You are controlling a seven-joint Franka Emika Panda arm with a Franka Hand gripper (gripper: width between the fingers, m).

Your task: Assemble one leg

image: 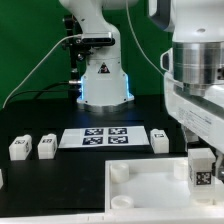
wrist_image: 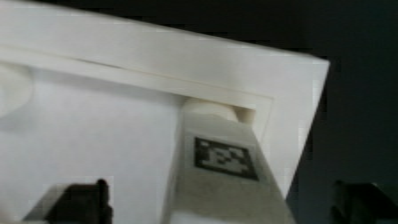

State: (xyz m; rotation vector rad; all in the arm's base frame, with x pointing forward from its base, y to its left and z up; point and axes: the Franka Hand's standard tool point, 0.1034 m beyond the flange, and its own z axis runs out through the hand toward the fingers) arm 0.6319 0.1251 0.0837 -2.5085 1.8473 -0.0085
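A leg [image: 200, 168], a small white block with a black-and-white tag, stands upright at a near corner of the large white tray-like piece [image: 150, 190] on the exterior view's right. In the wrist view the leg [wrist_image: 222, 160] rises from that corner of the tray-like piece [wrist_image: 107, 120]. My gripper [image: 200, 143] is just above the leg. In the wrist view the gripper [wrist_image: 217, 197] is open, with the leg between the dark fingers [wrist_image: 80, 200] and a gap on each side. I cannot tell how deep the leg sits in its socket.
Two more legs [image: 20, 147] [image: 46, 146] lie on the black table at the exterior view's left, and another leg [image: 160, 139] lies beside the marker board [image: 105, 137]. Round sockets [image: 118, 172] show on the tray-like piece. The robot base [image: 103, 80] stands behind.
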